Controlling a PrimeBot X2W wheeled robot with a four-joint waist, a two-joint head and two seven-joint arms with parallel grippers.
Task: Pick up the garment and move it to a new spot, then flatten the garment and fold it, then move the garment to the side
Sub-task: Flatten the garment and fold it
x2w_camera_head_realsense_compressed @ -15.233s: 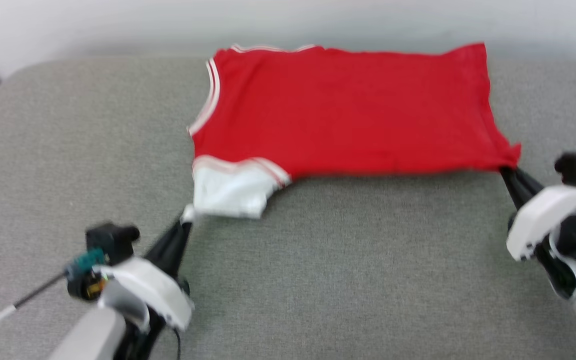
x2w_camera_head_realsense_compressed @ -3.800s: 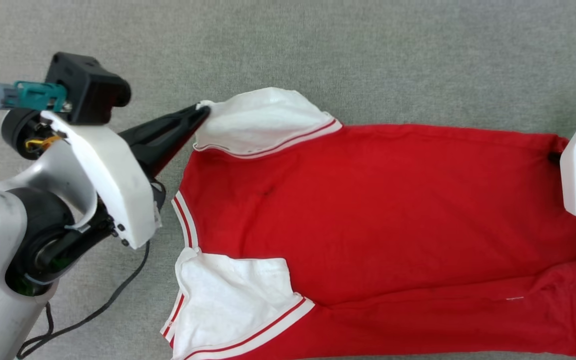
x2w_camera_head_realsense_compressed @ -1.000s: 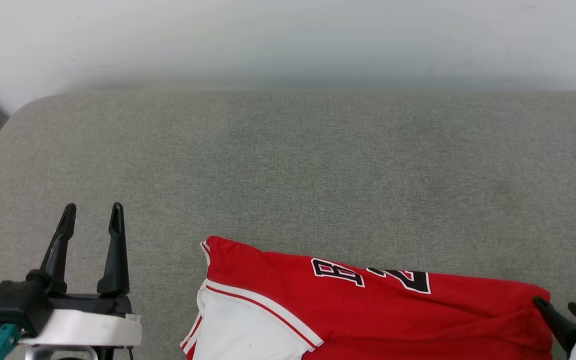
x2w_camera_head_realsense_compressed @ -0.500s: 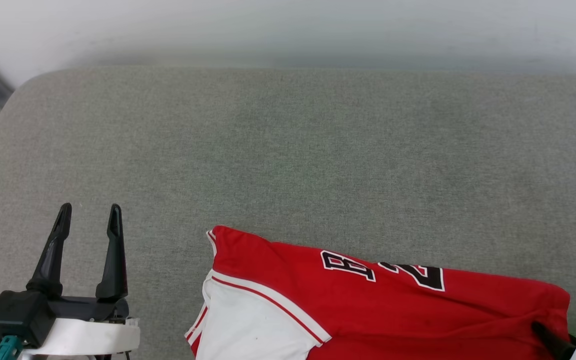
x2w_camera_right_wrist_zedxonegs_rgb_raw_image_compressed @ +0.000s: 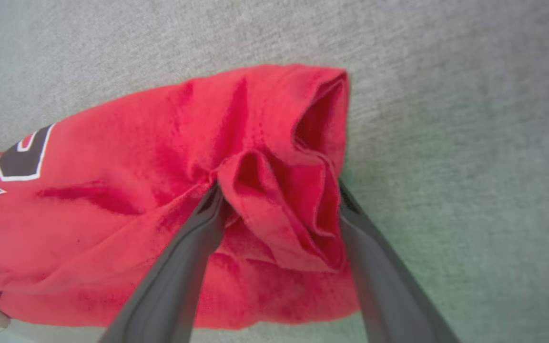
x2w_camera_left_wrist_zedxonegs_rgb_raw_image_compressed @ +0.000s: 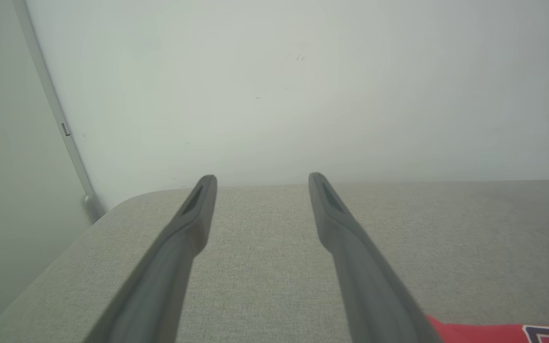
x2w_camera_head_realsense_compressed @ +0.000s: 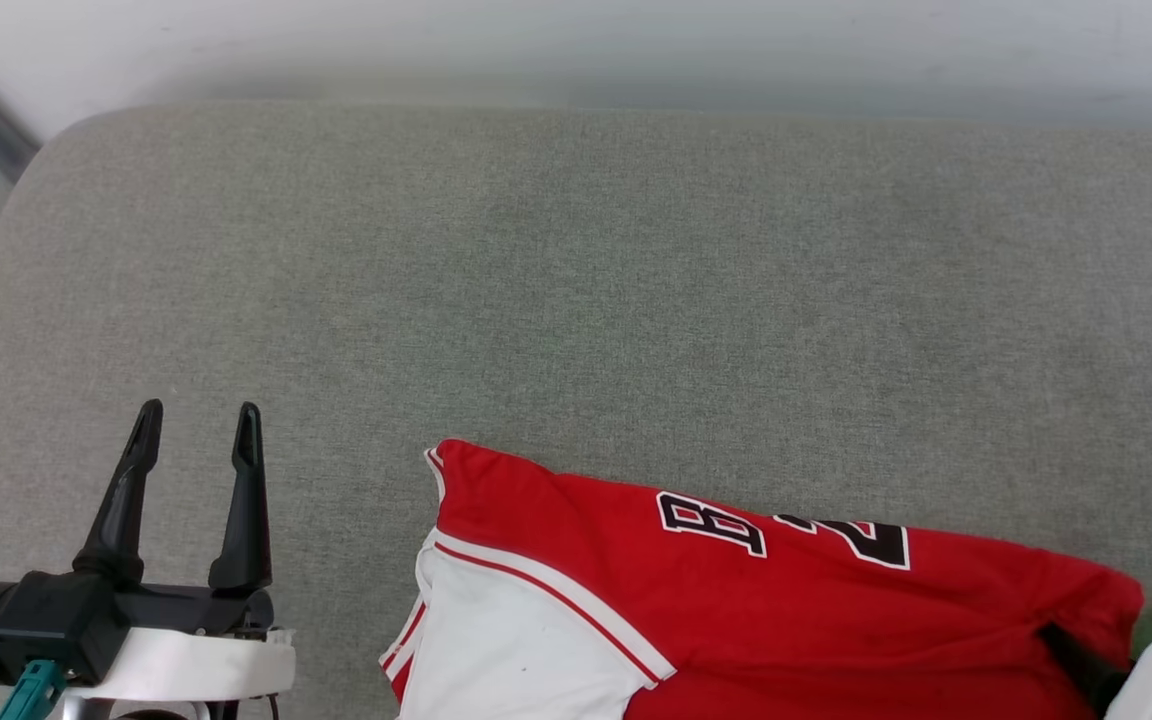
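— Head view?
— My left gripper is hanging over the cushion, fingers apart. The shirt is lying to its right, at the near edge.
— Left wrist?
— Left gripper is spreading wide; the shirt is peeking in at the lower right.
— Right wrist?
— My right gripper is standing wide apart, straddling the shirt's bunched hem.

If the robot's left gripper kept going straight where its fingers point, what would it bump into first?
Probably the white wall. The open left gripper points across the gray cushion toward it, and the garment lies off to its right. If it tilts down slightly, it could touch the cushion first.
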